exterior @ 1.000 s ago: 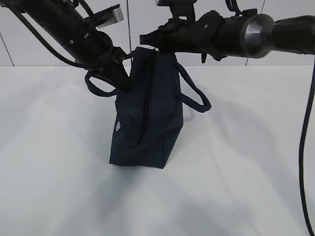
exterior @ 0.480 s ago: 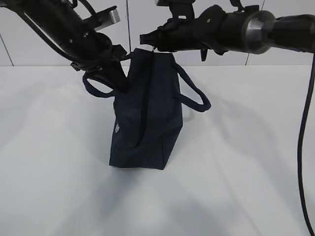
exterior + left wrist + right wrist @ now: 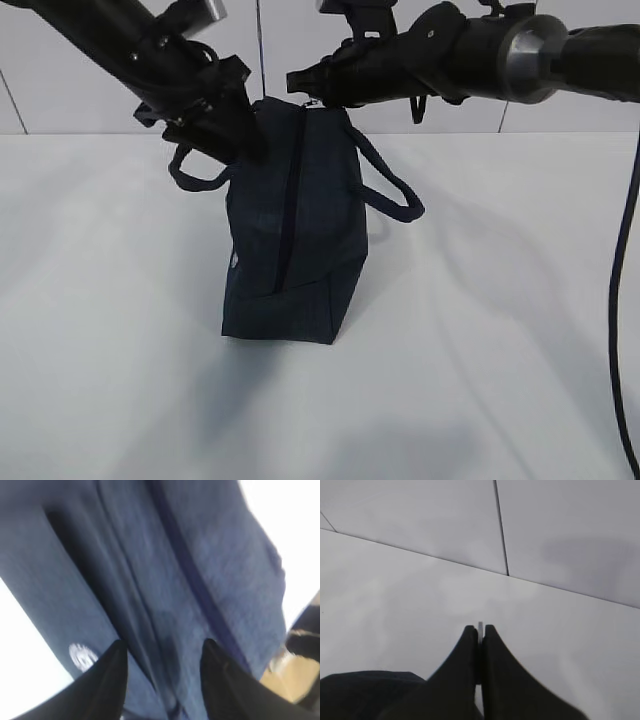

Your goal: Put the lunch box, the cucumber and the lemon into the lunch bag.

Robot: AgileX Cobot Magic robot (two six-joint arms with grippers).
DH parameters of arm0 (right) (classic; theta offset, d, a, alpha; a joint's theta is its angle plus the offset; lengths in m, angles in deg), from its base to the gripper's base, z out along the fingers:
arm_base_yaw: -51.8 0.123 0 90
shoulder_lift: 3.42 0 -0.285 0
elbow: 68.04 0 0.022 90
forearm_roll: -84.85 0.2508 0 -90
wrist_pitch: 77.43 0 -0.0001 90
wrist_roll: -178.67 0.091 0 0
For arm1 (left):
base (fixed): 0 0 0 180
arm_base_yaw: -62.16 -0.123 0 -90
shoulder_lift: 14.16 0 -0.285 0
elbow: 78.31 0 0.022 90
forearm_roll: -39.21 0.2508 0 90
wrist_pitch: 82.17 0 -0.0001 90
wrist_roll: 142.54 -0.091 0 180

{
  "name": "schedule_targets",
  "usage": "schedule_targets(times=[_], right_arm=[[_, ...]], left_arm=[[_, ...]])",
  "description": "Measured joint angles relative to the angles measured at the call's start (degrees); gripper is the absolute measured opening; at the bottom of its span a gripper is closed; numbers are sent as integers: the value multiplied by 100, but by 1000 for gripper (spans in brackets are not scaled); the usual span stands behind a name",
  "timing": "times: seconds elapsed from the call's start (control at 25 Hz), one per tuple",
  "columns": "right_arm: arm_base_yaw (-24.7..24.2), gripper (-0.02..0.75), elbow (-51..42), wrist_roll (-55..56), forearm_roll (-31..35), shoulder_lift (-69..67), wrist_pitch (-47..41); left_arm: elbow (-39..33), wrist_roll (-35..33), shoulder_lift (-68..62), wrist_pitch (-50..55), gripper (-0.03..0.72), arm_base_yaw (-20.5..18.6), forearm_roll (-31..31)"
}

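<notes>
Exterior view: the lunch bag [image 3: 290, 230] stands zipped. The right gripper [image 3: 297, 80] pinches something thin and silver, likely its zipper pull, at its top end. The left gripper [image 3: 162, 675], fingers apart, straddles its side fabric, probably steadying it.

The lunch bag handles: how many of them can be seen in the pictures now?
2. One handle loops out on the left of the lunch bag, just under the left gripper. The other handle hangs on the bag's right side. None seems hidden.
</notes>
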Motion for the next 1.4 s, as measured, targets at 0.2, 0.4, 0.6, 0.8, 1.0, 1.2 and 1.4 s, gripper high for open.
schedule_targets(times=[0.2,0.4,0.6,0.8,1.0,1.2,1.4], right_arm=[[-8,0,13,0,-21,0,-94],[-8,0,13,0,-21,33,-176],[-8,0,25,0,-21,56,-305],[-12,0,47,0,42,56,-448],[-12,0,47,0,149,56,-479],[-12,0,47,0,372,56,-497],[-12,0,47,0,443,56,-497]], left_arm=[[352,161,-8,-253,349,-39,187],[506,258,-107,-352,349,-124,186],[555,275,-388,-521,349,-129,-1],[746,275,-743,-601,349,-138,-144],[1045,284,-942,-556,227,-138,-183],[1109,284,-957,-359,1,-138,-140],[1123,216,-957,-210,-6,-138,-77]])
